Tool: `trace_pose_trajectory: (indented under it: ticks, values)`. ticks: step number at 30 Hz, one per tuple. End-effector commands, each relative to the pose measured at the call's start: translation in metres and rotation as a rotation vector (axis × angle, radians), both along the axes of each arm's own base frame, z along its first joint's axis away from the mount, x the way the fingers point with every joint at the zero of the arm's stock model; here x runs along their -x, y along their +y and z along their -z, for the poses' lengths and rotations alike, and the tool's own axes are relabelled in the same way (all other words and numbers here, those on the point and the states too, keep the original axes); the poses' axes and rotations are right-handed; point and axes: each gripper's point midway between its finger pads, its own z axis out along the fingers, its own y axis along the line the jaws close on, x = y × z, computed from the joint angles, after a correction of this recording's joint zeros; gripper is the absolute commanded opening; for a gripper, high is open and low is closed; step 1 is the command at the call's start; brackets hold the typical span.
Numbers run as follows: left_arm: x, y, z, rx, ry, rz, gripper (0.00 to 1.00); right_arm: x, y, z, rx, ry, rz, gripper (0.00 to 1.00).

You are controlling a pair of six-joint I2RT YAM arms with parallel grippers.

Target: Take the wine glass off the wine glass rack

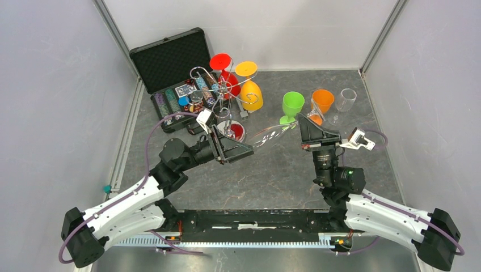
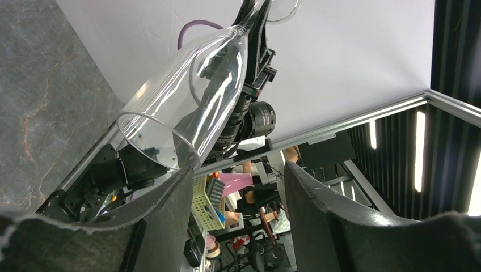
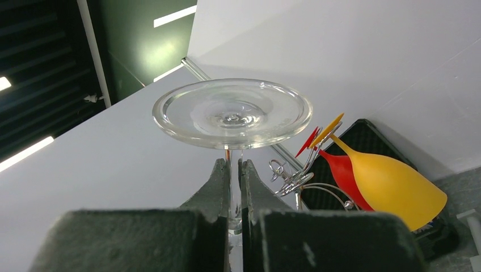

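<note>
A clear wine glass point(image 1: 271, 136) hangs level in the air between my two arms, off the wine glass rack point(image 1: 218, 86). My right gripper point(image 3: 235, 167) is shut on its thin stem just under the round foot point(image 3: 232, 113). The bowl point(image 2: 187, 96) points toward my left gripper point(image 2: 238, 187), which is open with nothing between its fingers. The bowl's rim sits just above the left fingertip point(image 2: 184, 175). From above, the left gripper point(image 1: 249, 148) is at the bowl's mouth and the right gripper point(image 1: 302, 123) at the stem end. The silver rack point(image 3: 295, 178) stands at the back.
A red glass point(image 1: 222, 71) and a yellow glass point(image 1: 251, 90) hang upside down on the rack. Green point(image 1: 292, 105), orange point(image 1: 322, 102) and clear point(image 1: 345, 99) glasses stand upright at the back right. An open black case of chips point(image 1: 176, 73) lies behind the rack, and grey walls close in the table.
</note>
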Motion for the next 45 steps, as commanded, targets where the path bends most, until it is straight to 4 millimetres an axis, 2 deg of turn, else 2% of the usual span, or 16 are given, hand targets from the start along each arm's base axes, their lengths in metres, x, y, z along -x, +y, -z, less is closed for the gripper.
trace_pose_trajectory:
  ticks: [1,8,11,16,20,25,34,42,45]
  values:
    - [0.0,0.005,-0.037,0.097,-0.093,-0.034,0.63,0.007,-0.001,-0.005,-0.042,-0.008,-0.042,0.0]
    - [-0.011,0.008,-0.02,-0.086,-0.172,-0.125,0.76,0.013,-0.015,-0.01,-0.075,-0.023,-0.026,0.0]
    - [-0.011,0.009,-0.022,-0.078,-0.183,-0.126,0.78,0.014,-0.018,-0.011,-0.081,-0.021,-0.024,0.0]
    - [-0.004,-0.004,-0.026,-0.012,-0.144,-0.034,0.75,0.012,-0.01,-0.007,-0.078,-0.012,-0.05,0.0]
    - [0.003,-0.012,-0.03,0.043,-0.114,0.029,0.68,0.008,-0.006,-0.001,-0.072,0.003,-0.047,0.0]
    - [0.006,-0.01,-0.039,0.086,-0.112,0.03,0.6,0.005,-0.002,0.004,-0.064,0.015,-0.049,0.0]
    - [0.0,-0.001,-0.062,0.148,-0.196,-0.052,0.3,0.005,-0.006,0.013,-0.095,0.012,-0.045,0.0]
    - [-0.008,-0.004,-0.061,0.136,-0.205,-0.079,0.03,0.008,-0.005,0.013,-0.104,-0.002,-0.06,0.0]
    - [-0.009,-0.004,-0.061,0.129,-0.219,-0.092,0.02,0.008,-0.005,0.014,-0.106,0.002,-0.065,0.0]
